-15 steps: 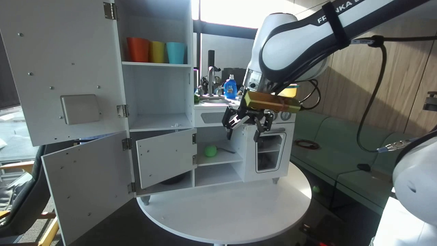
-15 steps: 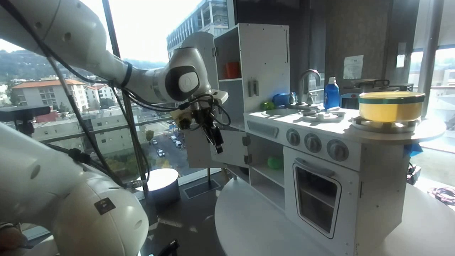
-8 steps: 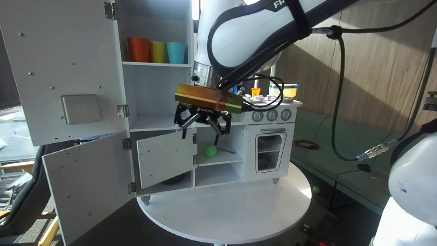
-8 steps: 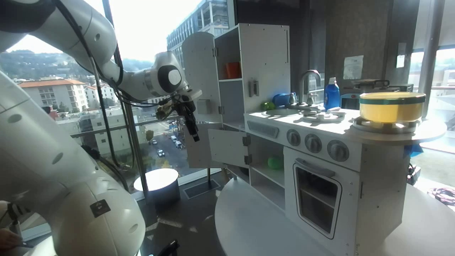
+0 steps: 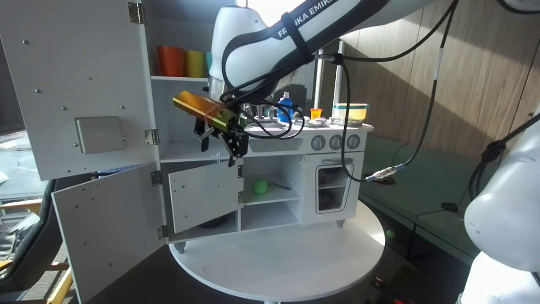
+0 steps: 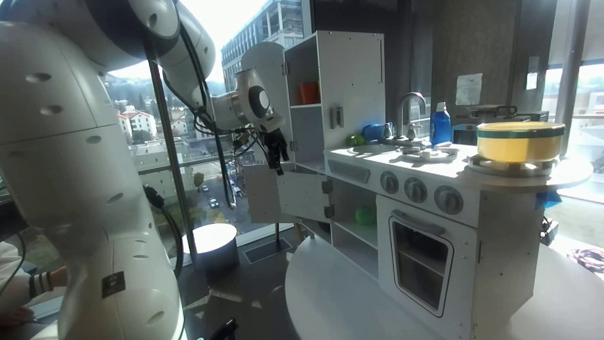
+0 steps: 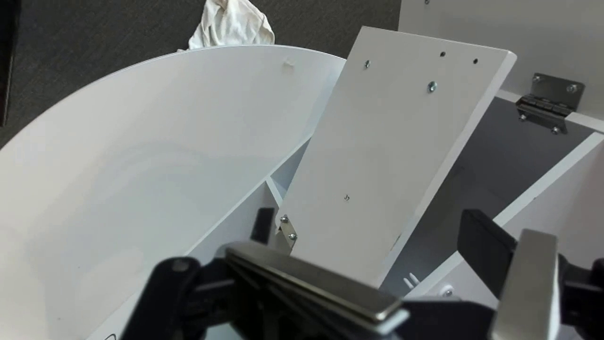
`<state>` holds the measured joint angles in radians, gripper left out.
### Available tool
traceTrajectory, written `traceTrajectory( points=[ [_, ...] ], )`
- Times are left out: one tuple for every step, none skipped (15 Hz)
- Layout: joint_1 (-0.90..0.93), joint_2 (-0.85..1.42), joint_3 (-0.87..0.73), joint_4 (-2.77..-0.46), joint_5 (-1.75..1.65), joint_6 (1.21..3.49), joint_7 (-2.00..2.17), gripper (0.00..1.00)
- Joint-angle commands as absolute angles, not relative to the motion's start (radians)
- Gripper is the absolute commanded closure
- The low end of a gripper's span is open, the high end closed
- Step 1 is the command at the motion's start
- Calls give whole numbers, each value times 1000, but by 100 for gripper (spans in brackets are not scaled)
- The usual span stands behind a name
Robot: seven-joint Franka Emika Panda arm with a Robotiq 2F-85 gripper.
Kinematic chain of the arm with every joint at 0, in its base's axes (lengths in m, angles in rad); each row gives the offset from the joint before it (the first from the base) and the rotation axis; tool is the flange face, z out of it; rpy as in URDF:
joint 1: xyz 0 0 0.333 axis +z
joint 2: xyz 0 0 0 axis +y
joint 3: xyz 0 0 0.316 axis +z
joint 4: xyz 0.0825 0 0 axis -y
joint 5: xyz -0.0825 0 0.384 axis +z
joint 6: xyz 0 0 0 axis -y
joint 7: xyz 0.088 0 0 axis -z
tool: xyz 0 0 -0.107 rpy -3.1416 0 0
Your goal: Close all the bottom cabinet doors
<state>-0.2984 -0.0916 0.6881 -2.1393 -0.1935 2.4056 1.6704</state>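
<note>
Gripper (image 5: 218, 153): spread wide, tilted, close above the top edge of the small door (image 5: 206, 195); whether touching or apart, cannot tell.
Small door: swung out, hinged beside the compartment (image 5: 276, 169) of the green ball (image 5: 260, 186), standing across the lower compartment (image 5: 196, 233) of the tall cabinet (image 6: 354, 75) and partly blocking it.
Large lower door (image 5: 110, 231): swung out wide from the tall cabinet, in front of a dark chair (image 5: 38, 249).
Upper door (image 5: 80, 84): also swung out, directly above the large lower door.
Dark round thing (image 5: 214, 222): inside the lower compartment, partly hidden by the small door.
Oven door (image 5: 334, 188): flush with the front.
Arm (image 5: 261, 59): covering most of a blue cup (image 5: 208, 59) in an exterior view.
Upper shelf (image 5: 181, 79): bearing a red cup (image 5: 170, 60) and a yellow cup (image 5: 194, 64).
Counter (image 6: 420, 166): holding a blue bottle (image 6: 440, 126) near the sink (image 6: 375, 149), and a yellow pot (image 6: 520, 147) on a burner (image 6: 514, 170).
Cable connector (image 5: 384, 173): dangling, seen beside the oven door in an exterior view.
Round table (image 5: 287, 270): under the tall cabinet, reaching well out in front.
White cloth (image 7: 231, 23): just beyond the rim of the round table in the wrist view.
</note>
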Motion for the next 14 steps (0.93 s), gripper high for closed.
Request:
traceTrajectory(
  points=[
    [-130,59,543,-2041,-394,2435,1903,0],
    [-76,87,494,-2024,-438,2434,1945,0],
    [-19,117,445,-2003,-467,2435,1972,0],
    [35,147,400,-1977,-490,2431,1993,0],
    [80,169,363,-1959,-510,2429,2015,0],
    [122,194,332,-1939,-512,2427,2018,0],
    [158,213,301,-1923,-518,2429,2022,0],
    [187,230,273,-1908,-519,2429,2019,0],
    [209,242,250,-1898,-505,2429,2007,0],
    [220,245,236,-1896,-465,2428,1977,0],
    [231,245,220,-1898,-449,2425,1965,0],
    [233,232,215,-1912,-413,2418,1934,0],
    [236,210,208,-1933,-392,2404,1910,0],
    [240,188,204,-1953,-371,2379,1888,0]
  ],
)
